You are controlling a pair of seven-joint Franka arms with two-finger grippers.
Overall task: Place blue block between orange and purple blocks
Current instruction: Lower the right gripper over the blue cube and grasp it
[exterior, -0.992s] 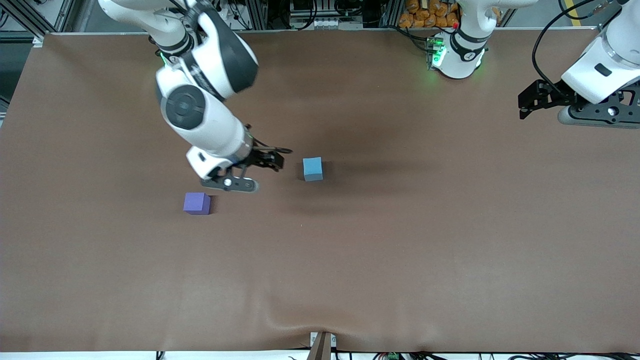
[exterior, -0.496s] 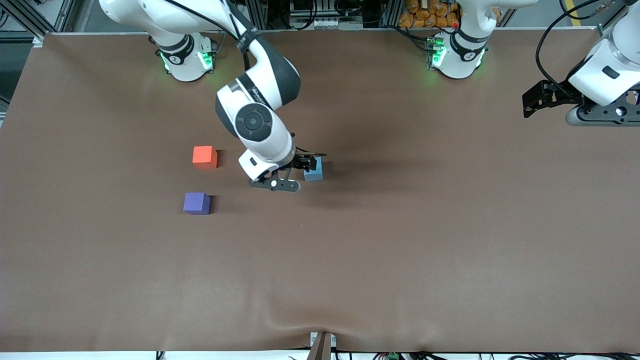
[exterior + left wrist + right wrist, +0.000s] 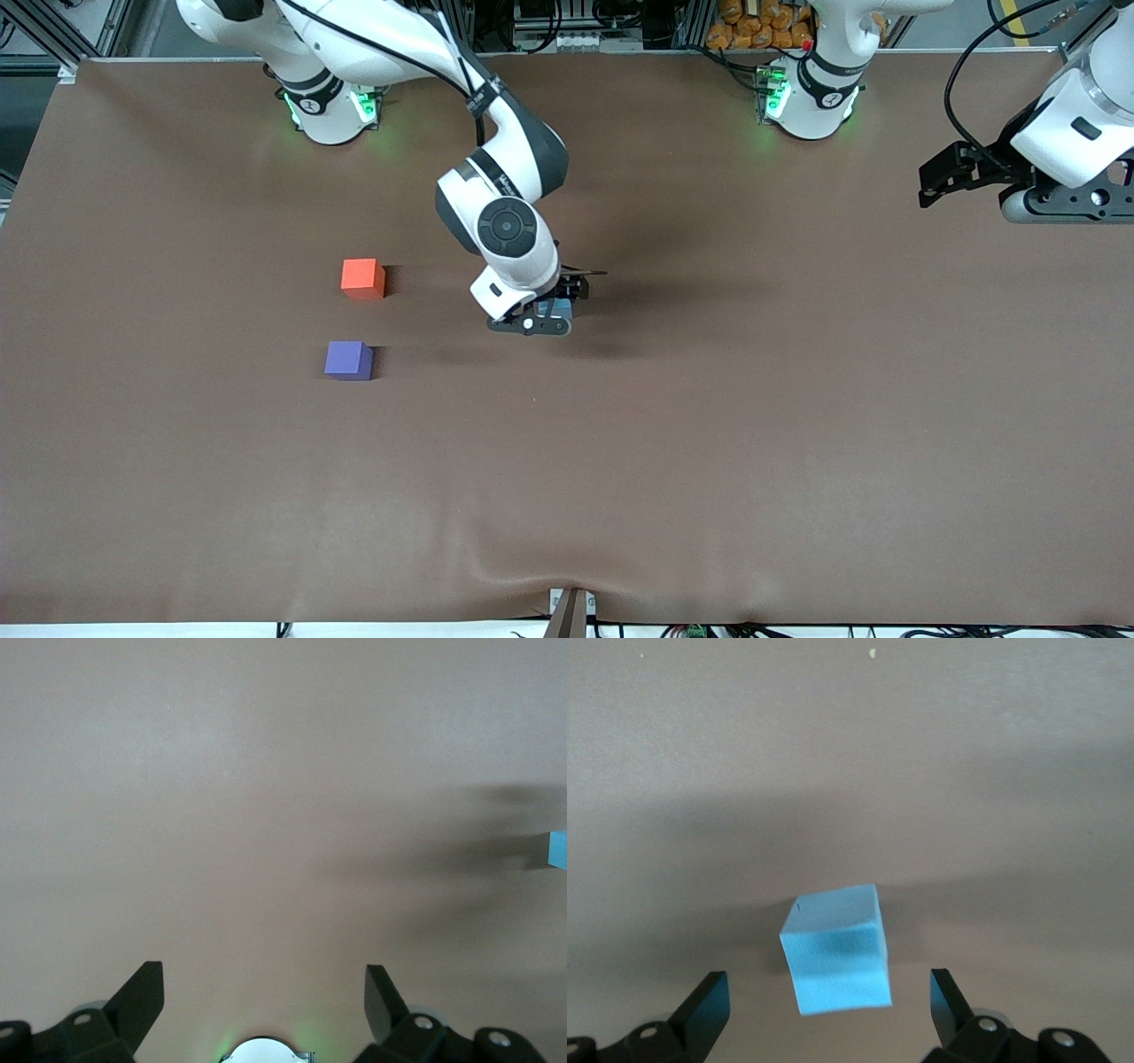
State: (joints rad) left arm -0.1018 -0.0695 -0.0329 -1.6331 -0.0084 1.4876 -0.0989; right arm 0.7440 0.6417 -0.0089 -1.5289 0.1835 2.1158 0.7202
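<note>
We have the right tool (image 3: 551,310) hanging over the blue block (image 3: 835,948), fingers spread wide and gripping nothing; in the right wrist view the cube sits on the desk (image 3: 709,443) between the two fingertips (image 3: 704,1001), not touching either. In the front view the wrist hides most of the block, which lies near mid-desk, well apart from the orange block (image 3: 362,277) and the purple block (image 3: 348,360); both of those lie toward the right arm's end, the purple one nearer the front camera, with a bare gap between them. The left tool (image 3: 952,175) waits released over the left arm's end of the desk. Handling judgement: the cube looks matte and foam-like, so likely light, slightly soft, not slippery, not fragile. Its flat parallel side faces are the natural hold. It sits slightly turned relative to the fingers, so we expect a small wrist rotation, or a self-squaring nudge on closing. A gentle squeeze at mid-height should do; an overtight one might dent it.
</note>
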